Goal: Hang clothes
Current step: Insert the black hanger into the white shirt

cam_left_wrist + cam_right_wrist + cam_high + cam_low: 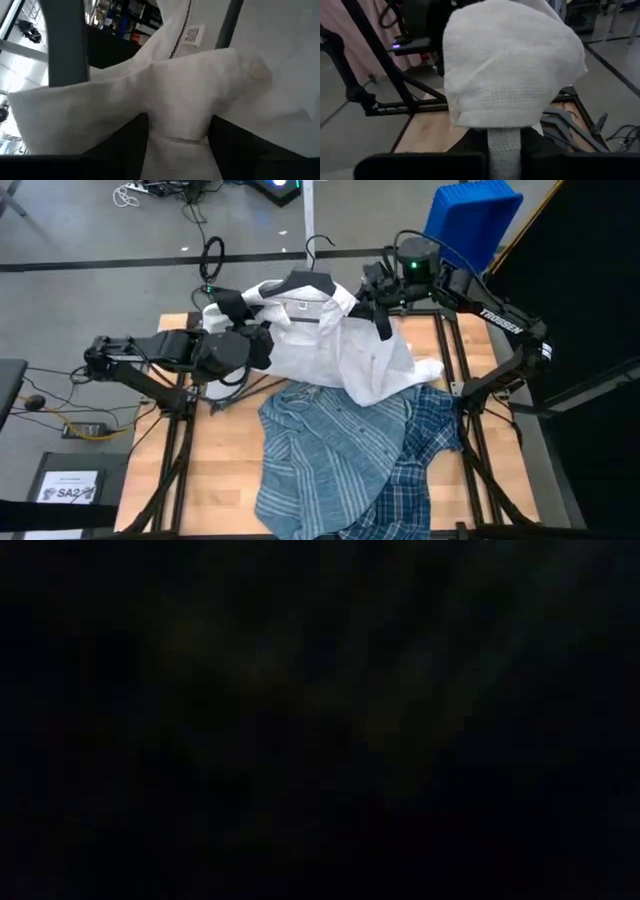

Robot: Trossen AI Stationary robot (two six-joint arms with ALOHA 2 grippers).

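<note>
Looking straight down, the high view showed the white shirt point(340, 345) draped on a dark hanger point(305, 280) at the table's point(215, 475) far edge, the striped shirt point(320, 450) and plaid shirt point(415, 470) heaped nearer. The left gripper point(262, 345) and right gripper point(385, 320) flanked it. The low view was black. Both wrist views showed fingers clenched on white cloth point(180, 115) point(512, 75): soft, light, limp fabric, probably best held at shoulder seams.

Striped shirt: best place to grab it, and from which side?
Judging from the high view, take the striped shirt at its near, open half, coming straight down. Its far edge lies under the white shirt and its right side overlaps the plaid shirt. Both grippers are on the white shirt.
</note>
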